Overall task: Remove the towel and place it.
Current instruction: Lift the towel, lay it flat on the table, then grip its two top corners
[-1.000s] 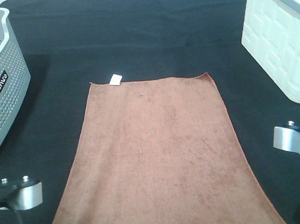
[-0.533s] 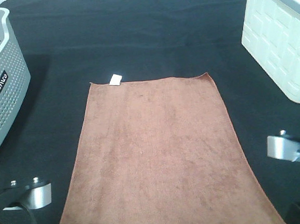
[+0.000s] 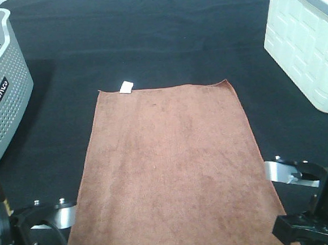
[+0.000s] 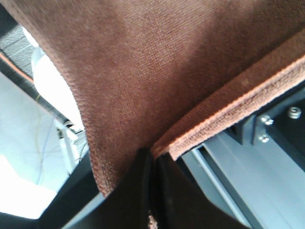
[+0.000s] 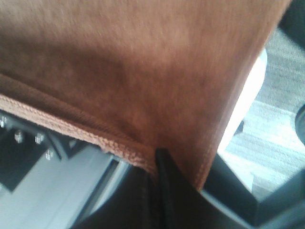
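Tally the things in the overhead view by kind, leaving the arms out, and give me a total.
towel: 1
baskets: 2, the grey perforated basket and the white basket
Total: 3

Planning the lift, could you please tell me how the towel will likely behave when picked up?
Likely floppy: the towel folds and drapes at the left claw and right claw. Its nappy pile probably grips well. Pinched at just two points, its middle would probably sag.
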{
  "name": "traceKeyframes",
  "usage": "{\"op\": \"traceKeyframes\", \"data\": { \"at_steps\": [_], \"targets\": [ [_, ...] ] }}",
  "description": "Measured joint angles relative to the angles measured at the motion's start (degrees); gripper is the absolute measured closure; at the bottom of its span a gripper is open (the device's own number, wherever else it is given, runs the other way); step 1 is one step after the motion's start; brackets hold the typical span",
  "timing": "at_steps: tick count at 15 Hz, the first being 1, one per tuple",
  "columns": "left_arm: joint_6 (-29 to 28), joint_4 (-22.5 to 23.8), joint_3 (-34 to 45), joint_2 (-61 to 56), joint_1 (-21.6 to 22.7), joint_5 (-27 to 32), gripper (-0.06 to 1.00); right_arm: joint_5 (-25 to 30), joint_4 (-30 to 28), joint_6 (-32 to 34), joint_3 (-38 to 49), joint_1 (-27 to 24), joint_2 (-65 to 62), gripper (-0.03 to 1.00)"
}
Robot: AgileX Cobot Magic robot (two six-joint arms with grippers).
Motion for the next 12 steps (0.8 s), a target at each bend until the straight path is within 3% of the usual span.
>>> {"op": "traceKeyframes", "data": {
  "at_steps": [5,6,8,10,12],
  "targets": [
    [1.15,-0.92,-0.57,1.43,0.00,-0.17,0.94,-0.52,0.63,-1.15,0.00,0.00,0.80,0.96],
    [1.38,-1.60,-0.57,1.43,0.00,-1.09,0.90,-0.74,0.80,-1.15,0.00,0.00,0.80,0.90],
    [1.60,-3.09,-0.57,1.43,0.00,-2.29,0.72,-2.01,0.86,-0.86,0.00,-0.29,0.80,0.68],
    [0.80,-5.33,-0.57,1.43,0.00,-2.52,0.40,-2.18,0.86,-0.06,0.00,-0.29,0.80,0.41],
    [0.63,-6.65,-0.57,1.38,0.00,-2.35,0.21,-2.18,0.86,0.23,0.00,-0.29,0.80,0.29]
  ]
}}
